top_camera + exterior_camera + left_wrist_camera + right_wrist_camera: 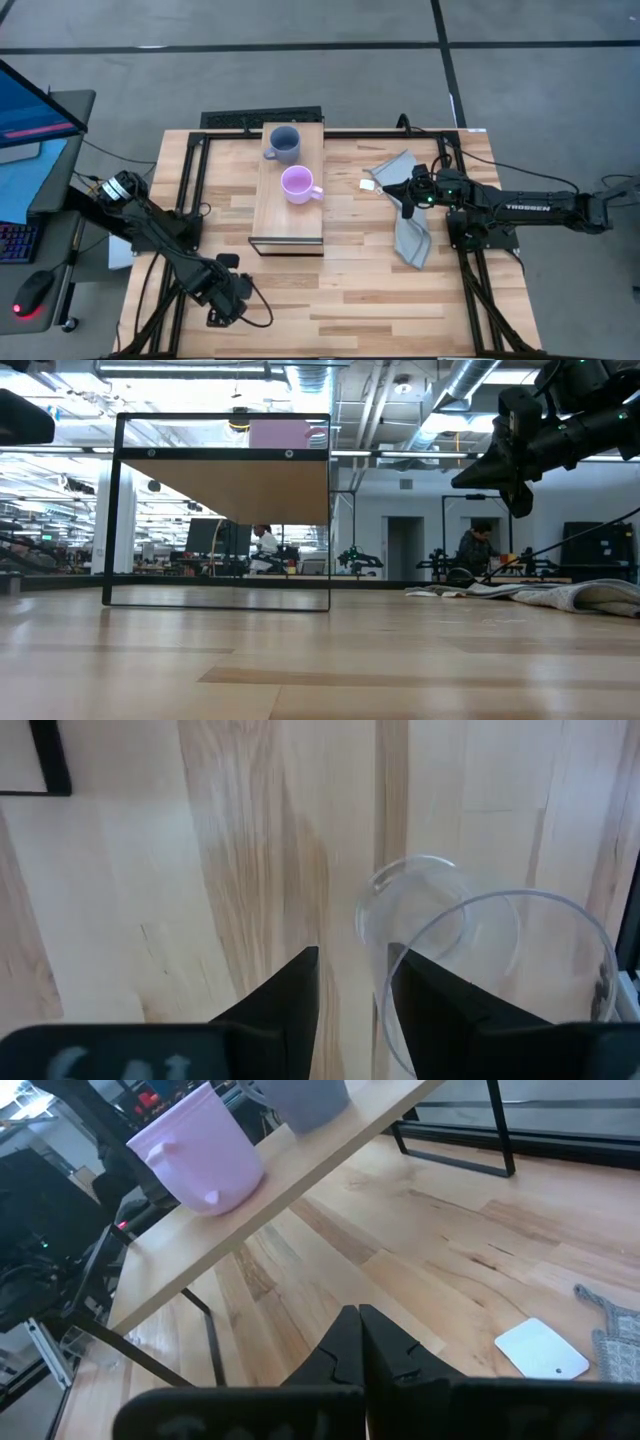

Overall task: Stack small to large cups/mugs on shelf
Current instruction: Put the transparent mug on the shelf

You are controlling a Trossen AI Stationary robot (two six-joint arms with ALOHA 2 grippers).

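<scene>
Clear plastic shows in the left wrist view: the small transparent cup [490, 990] sits with one finger [440, 1015] of the left pincer [352, 1005] inside its rim and the other outside, so the pincer straddles the cup wall, not yet closed on it, low over the desk [400, 290] near its front-left corner. On the shelf [275, 215] the grey-blue mug [283, 144] stands at the back and the lilac mug [299, 185] just in front of it, apart. The right pincer [362, 1342] hangs with its fingers together above the grey cloth [410, 235], next to a white card [369, 185]. Risks, as I judge them: a thin wall pinched at one point could flex and slip free during the lift, and the cup could tip if lowered off-centre into a mug.
</scene>
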